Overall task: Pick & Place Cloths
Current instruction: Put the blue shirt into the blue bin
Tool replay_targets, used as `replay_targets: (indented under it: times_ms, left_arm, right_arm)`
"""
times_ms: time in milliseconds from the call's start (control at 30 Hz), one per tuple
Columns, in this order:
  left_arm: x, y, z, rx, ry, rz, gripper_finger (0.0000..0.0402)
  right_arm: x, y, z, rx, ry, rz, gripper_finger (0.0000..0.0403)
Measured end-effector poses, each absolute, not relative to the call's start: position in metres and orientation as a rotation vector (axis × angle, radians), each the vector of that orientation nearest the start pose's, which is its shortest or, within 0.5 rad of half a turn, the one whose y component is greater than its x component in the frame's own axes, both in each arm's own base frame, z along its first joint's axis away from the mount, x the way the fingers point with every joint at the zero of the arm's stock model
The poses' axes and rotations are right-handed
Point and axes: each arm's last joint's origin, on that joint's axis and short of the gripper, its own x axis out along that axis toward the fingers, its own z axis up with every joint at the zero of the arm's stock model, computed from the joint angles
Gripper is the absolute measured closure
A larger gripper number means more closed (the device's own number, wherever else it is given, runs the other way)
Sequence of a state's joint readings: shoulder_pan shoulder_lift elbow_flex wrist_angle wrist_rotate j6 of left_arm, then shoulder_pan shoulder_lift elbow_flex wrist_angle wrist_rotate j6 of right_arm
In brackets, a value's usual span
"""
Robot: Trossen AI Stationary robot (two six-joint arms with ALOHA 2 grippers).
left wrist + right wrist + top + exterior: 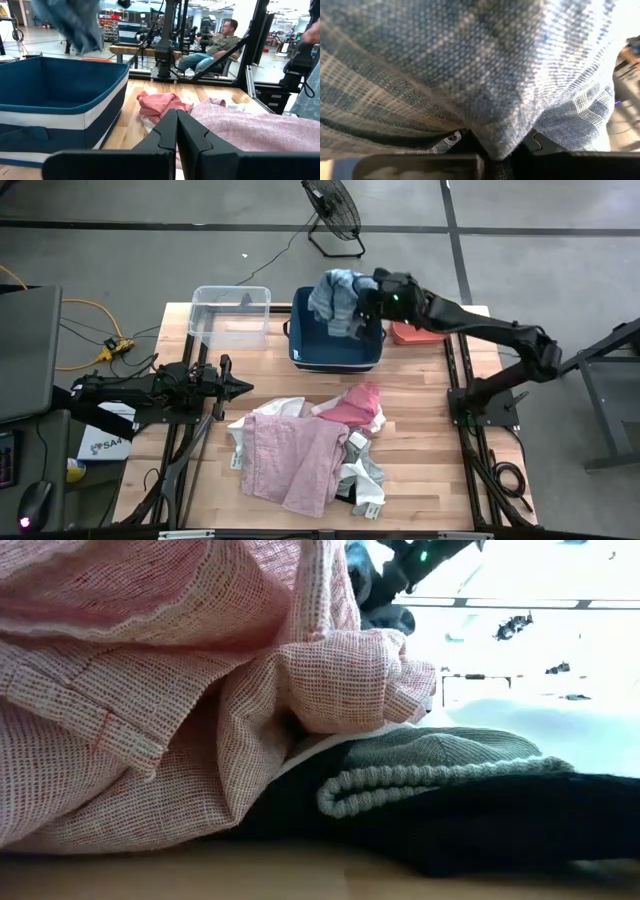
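Observation:
A blue woven cloth (335, 300) hangs bunched from my right gripper (366, 297) above the navy bin (336, 348); it fills the right wrist view (470, 65). On the table lie a light pink cloth (290, 462), a hot pink cloth (355, 407), and white, grey and black pieces (362, 475). In the low view the pink cloth (150, 680) rests over the grey and black pieces (440, 780). My left gripper (245, 388) is shut and waits left of the pile, touching nothing. My right gripper is shut on the blue cloth, pinching a gathered bunch of it (495, 142) between its two fingers. The fingers come roughly level from the table's right side. The cloth is lifted clear and hangs slack beside and below the fingers, over the navy bin.
A clear plastic bin (230, 317) stands left of the navy bin, and a coral one (415, 334) sits under my right arm on its right. A fan (333, 215) stands on the floor beyond the table. A person (215, 45) sits far beyond the table's right side.

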State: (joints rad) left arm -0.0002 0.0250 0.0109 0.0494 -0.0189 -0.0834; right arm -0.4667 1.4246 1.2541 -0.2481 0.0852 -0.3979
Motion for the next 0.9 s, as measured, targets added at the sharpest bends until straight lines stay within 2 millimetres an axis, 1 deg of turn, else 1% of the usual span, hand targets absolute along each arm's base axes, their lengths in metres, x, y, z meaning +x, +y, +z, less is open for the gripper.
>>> replay_targets:
  times_ms: [67, 167, 233, 300, 433, 533, 633, 700, 800, 900]
  left_arm:
    - [0.099, 0.001, 0.17, -0.084, -0.036, 0.017, 0.04]
    - [0.099, 0.001, 0.17, -0.084, -0.036, 0.017, 0.04]
    - [0.099, 0.001, 0.17, -0.083, -0.036, 0.017, 0.04]
    - [0.099, 0.001, 0.17, -0.084, -0.036, 0.017, 0.04]
    - [0.099, 0.001, 0.17, -0.083, -0.036, 0.017, 0.04]
    - [0.099, 0.001, 0.17, -0.083, -0.036, 0.017, 0.04]
    - [0.099, 0.001, 0.17, -0.083, -0.036, 0.017, 0.04]
    - [0.099, 0.001, 0.17, -0.083, -0.036, 0.017, 0.04]
    - [0.099, 0.001, 0.17, -0.084, -0.036, 0.017, 0.04]
    - [0.099, 0.001, 0.17, -0.083, -0.036, 0.017, 0.04]
  right_arm:
    - [0.291, -0.165, 0.329, -0.214, 0.52, -0.456, 0.0375]
    - [0.295, -0.187, 0.31, 0.001, 0.506, -0.505, 0.0375]
    - [0.301, -0.196, 0.299, 0.123, 0.489, -0.505, 0.0375]
    - [0.307, -0.201, 0.286, 0.209, 0.501, -0.48, 0.0375]
    - [0.316, -0.206, 0.262, 0.265, 0.564, -0.439, 0.0375]
    - [0.322, -0.207, 0.251, 0.23, 0.602, -0.407, 0.0375]
    - [0.323, -0.208, 0.242, 0.17, 0.655, -0.382, 0.0375]
    - [0.323, -0.208, 0.242, 0.162, 0.705, -0.37, 0.0375]
    - [0.328, -0.21, 0.253, 0.138, 0.79, -0.372, 0.0375]
    - [0.338, -0.21, 0.263, 0.101, 0.899, -0.36, 0.0375]
